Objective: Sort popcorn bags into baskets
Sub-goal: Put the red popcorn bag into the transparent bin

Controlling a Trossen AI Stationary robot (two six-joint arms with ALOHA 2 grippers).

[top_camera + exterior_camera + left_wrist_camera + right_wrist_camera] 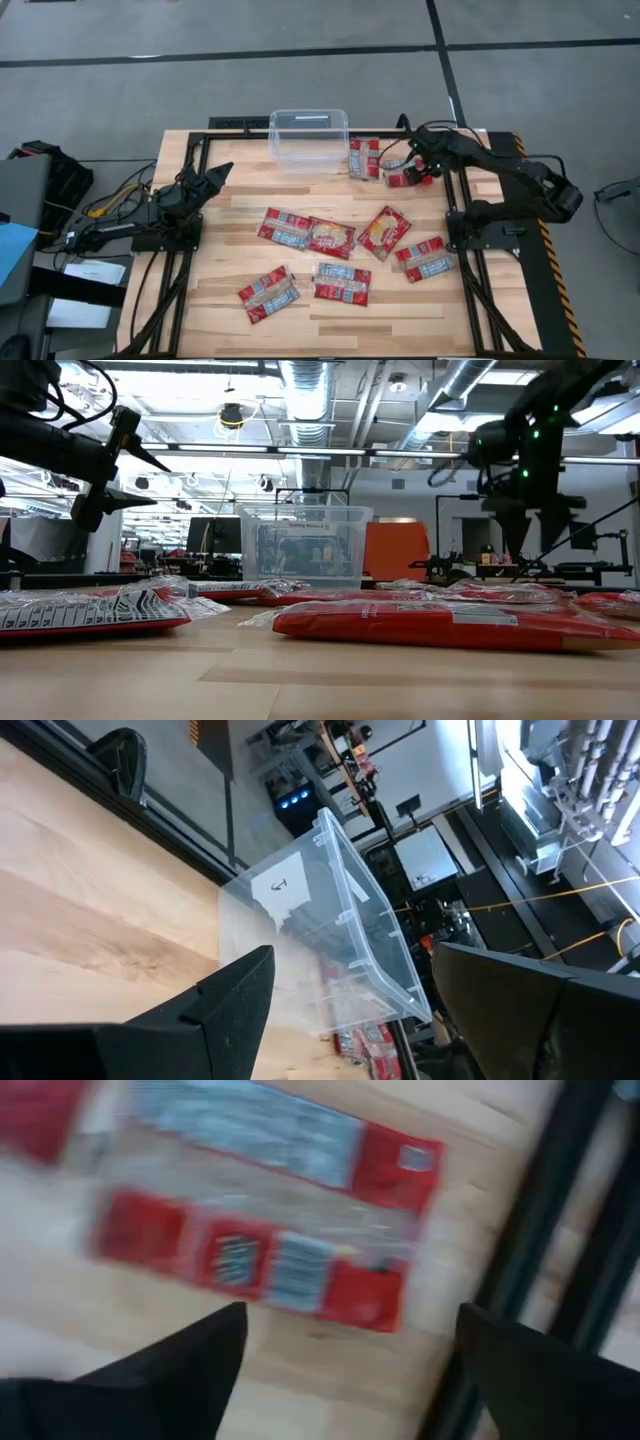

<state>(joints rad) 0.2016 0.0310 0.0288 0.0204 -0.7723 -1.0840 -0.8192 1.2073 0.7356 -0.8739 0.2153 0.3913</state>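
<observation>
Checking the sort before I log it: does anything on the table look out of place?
Yes. The clear basket looks empty, while every popcorn bag lies outside it: two just right of it by the open right end effector, six scattered askew mid-table. The left end effector waits open.

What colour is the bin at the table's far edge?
Clear, colourless plastic bin; you see straight through its walls. Shows best in the low view.
</observation>
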